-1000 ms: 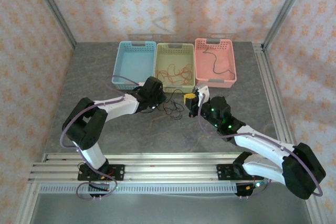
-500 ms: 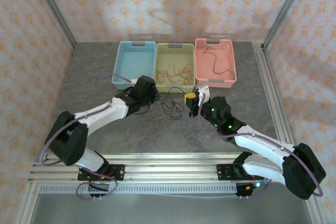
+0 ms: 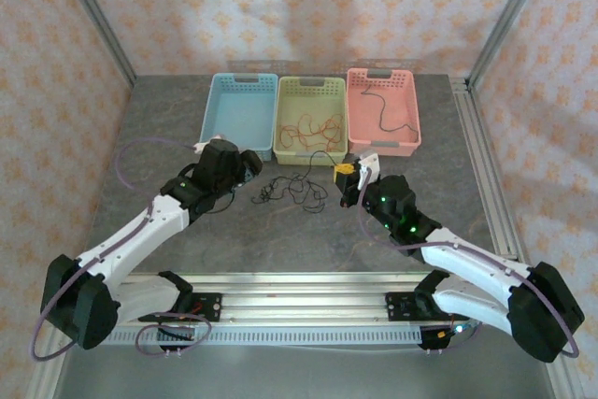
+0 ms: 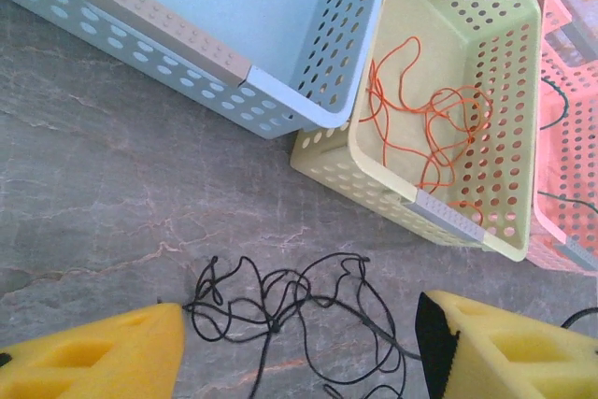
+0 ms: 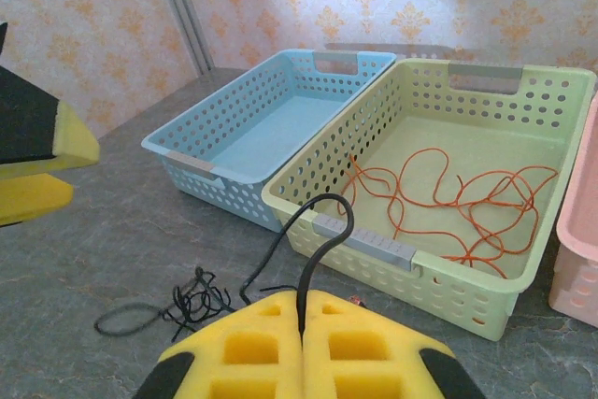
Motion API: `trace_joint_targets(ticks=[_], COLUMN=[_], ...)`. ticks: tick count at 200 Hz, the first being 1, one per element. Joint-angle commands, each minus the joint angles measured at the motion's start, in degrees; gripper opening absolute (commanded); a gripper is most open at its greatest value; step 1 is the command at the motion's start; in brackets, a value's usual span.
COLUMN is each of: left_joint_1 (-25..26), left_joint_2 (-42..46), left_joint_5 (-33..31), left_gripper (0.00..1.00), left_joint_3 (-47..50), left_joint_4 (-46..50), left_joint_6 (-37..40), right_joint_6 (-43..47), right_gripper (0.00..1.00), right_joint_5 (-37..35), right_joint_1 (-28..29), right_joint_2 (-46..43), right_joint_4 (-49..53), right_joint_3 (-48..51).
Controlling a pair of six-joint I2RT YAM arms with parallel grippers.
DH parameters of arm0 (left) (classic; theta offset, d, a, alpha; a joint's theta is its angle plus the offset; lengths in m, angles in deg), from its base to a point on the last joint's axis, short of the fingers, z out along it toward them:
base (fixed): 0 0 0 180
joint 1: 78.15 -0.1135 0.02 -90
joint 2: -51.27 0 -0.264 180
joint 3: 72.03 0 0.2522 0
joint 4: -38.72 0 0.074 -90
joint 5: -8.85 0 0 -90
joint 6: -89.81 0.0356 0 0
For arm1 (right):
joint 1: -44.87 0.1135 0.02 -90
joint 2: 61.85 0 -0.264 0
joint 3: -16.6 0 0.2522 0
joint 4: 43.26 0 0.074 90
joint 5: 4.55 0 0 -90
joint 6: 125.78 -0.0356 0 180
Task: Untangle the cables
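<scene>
- Left gripper (image 4: 301,329): fingers spread wide, grasping nothing. The black cable (image 4: 280,310) lies knotted on the table (image 4: 103,203) between them.
- Right gripper (image 5: 304,362): clenched on one end of the black cable, which arcs up from the pads and drops to the knot.
- Orange cable (image 4: 425,123): loose in the green basket (image 4: 369,179). A second dark cable (image 3: 383,107) lies in the pink basket (image 3: 385,145). The blue basket (image 4: 308,81) holds none.
- Risk: closing the left gripper on the whole knot would likely cinch it once the arms pull apart; one outer loop looks the safer hold.
- Risk: the thin wire may slip from the foam pads, or a lifted strand may snag on the green basket's near corner.
- Room: bare table lies open left of the knot and on its near side; baskets close the far side. The grippers sit near each other, so crossing paths could bring contact.
</scene>
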Motion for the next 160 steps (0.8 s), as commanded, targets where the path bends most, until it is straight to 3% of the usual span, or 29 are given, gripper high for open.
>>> trace_joint_targets(ticks=[1, 38, 114, 160], left_joint_1=[-0.16, 0.52, 3.25, 2.64], left_joint_2=[-1.32, -10.23, -23.49, -31.72], left_joint_5=[-1.07, 2.98, -2.91, -2.03], left_gripper=[0.66, 0.61, 0.54, 0.46], left_joint_3=[-0.05, -4.87, -15.26, -22.36], left_joint_4=[3.72, 6.09, 12.89, 16.17], left_joint_6=[4.32, 9.46, 15.82, 18.15], right_joint_6=[0.48, 0.63, 0.82, 0.99], right_gripper=[0.00, 0.00, 0.00, 0.00], right_joint_5=[-1.24, -2.43, -3.55, -3.78], right_joint_1=[0.42, 0.41, 0.41, 0.41], right_joint_2=[0.23, 0.15, -0.04, -0.21], right_joint_4=[-2.50, -2.54, -2.31, -2.04], right_joint_3=[0.41, 0.58, 0.58, 0.57])
